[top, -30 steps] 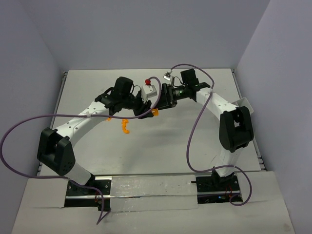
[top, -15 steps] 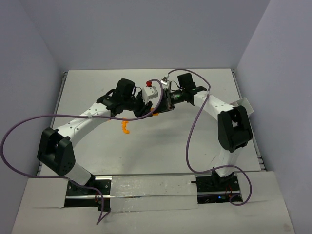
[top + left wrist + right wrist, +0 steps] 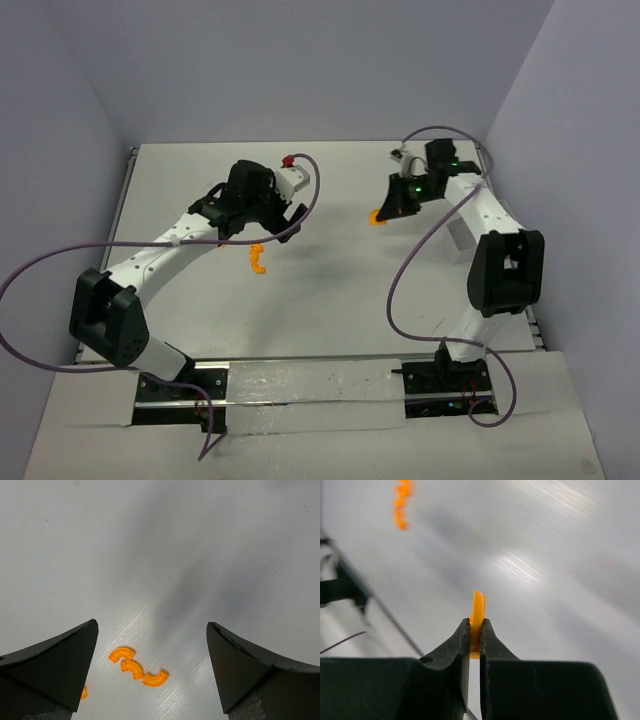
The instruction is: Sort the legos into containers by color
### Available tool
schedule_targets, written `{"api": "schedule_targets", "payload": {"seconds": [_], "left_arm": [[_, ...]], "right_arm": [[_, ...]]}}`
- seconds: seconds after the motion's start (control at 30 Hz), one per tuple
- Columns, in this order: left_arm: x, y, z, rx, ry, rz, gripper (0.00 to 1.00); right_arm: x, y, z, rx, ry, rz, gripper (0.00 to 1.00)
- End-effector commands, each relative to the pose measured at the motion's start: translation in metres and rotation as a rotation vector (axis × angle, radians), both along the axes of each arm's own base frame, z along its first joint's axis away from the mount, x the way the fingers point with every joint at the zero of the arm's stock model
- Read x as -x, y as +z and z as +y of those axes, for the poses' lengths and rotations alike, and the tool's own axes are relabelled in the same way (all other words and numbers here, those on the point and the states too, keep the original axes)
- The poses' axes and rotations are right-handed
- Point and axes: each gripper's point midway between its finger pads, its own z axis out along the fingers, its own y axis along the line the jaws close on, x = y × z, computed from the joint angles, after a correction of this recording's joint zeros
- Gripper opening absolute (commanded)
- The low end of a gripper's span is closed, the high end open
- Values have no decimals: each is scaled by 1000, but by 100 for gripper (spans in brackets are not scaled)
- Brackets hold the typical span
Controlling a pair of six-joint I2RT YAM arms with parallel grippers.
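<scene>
My right gripper (image 3: 475, 622) is shut on a thin orange lego (image 3: 478, 611), which stands on edge between the fingertips. From above, that gripper (image 3: 385, 210) hangs over the right half of the table with the orange lego (image 3: 377, 216) at its tip. My left gripper (image 3: 151, 624) is open and holds nothing. Below it, three curved orange legos (image 3: 133, 668) lie in a chain on the table, nearer its left finger. From above, the left gripper (image 3: 285, 225) is just beyond and right of these legos (image 3: 258, 258). A white container shows at the right, partly under the right arm.
Purple cables loop from both arms, one with a red cap (image 3: 288, 160) by the left wrist. Grey walls close the table (image 3: 330, 300) at the back and sides. The arm bases (image 3: 300, 385) sit at the near edge.
The two grippers were together at the middle around an orange lego. The left has opened wide and drawn back a little; the right has swung away to the right with the lego in its grip.
</scene>
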Motion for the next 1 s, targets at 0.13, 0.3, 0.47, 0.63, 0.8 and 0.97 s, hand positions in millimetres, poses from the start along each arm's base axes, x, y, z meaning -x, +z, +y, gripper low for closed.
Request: {"api": "schedule_targets", "payload": {"seconds": [0.13, 0.3, 0.47, 0.63, 0.8, 0.97], "left_arm": [[-13, 12, 30, 33, 152, 61, 99], [-19, 14, 37, 67, 147, 95, 99], [-23, 14, 44, 60, 167, 83, 99], [-27, 14, 58, 60, 204, 84, 99], [-30, 13, 73, 51, 241, 94, 99], [-32, 6, 95, 39, 306, 119, 99]], "right_arm": [[29, 13, -176, 639, -129, -113, 0], [25, 9, -209, 736, -173, -81, 0], [16, -4, -220, 778, -174, -40, 1], [10, -14, -223, 787, -183, -19, 4], [5, -21, -228, 803, -192, -1, 29], [4, -19, -228, 813, -196, -2, 60]]}}
